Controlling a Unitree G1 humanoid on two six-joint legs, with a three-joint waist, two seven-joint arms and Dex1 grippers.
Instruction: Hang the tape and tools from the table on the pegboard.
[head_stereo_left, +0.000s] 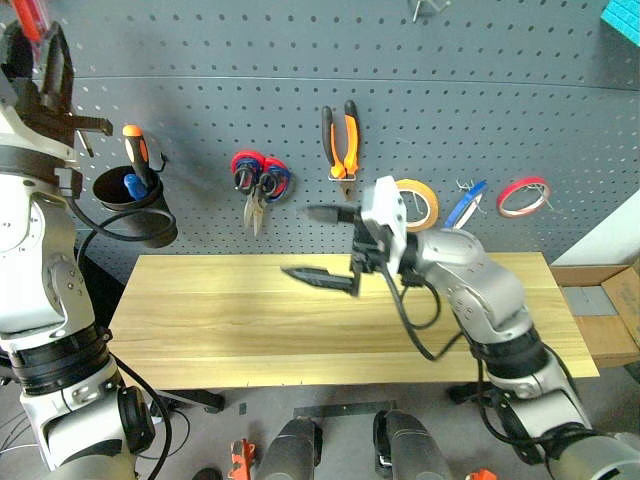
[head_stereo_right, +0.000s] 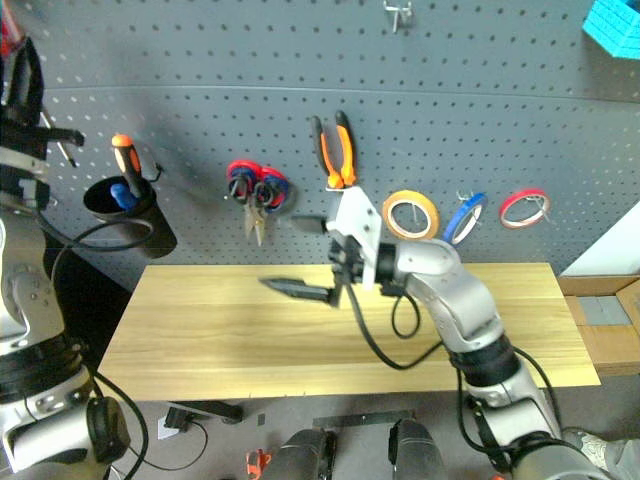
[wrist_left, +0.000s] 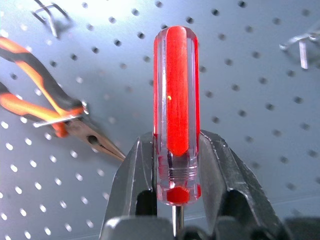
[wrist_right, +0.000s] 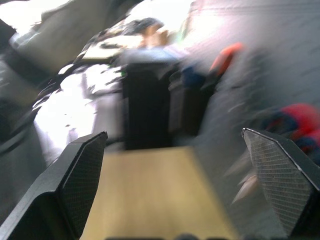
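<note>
L end effector (wrist_left: 172, 200) is clamped on the red screwdriver (wrist_left: 176, 100), handle sticking out past the fingers toward the pegboard (head_stereo_left: 300, 90); the thin shaft runs back between the fingers. From the head cam that end effector sits at approx 10 o'clock, raised high in front of the board, red handle tip just visible at the frame's upper corner.

R end effector (head_stereo_left: 325, 245) is wide open, nothing in it, fingers pointing toward 9 o'clock, hovering above the desk (head_stereo_left: 250, 340) near its back edge. The wrist cam shows both its fingers (wrist_right: 80, 180) spread far apart w/ bare desk wood between them.

On the board, approx 12 o'clock from the R end effector: pliers (head_stereo_left: 341, 140) hang on a hook, jaws down. At 9 o'clock of the pliers, red/blue scissors (head_stereo_left: 259, 185) hang points down. Further toward 9 o'clock, a black cup (head_stereo_left: 133, 205) holds an orange/black screwdriver (head_stereo_left: 136, 150) and a blue-handled item.

At 3 o'clock of the pliers, in a row: yellow tape (head_stereo_left: 418, 203), partly behind the R end effector's white wrist, then blue tape (head_stereo_left: 466, 205) seen nearly edge-on on a hook, then red tape (head_stereo_left: 524, 196).

Desk top carries no tools. Black scissors: can't tell where.
</note>
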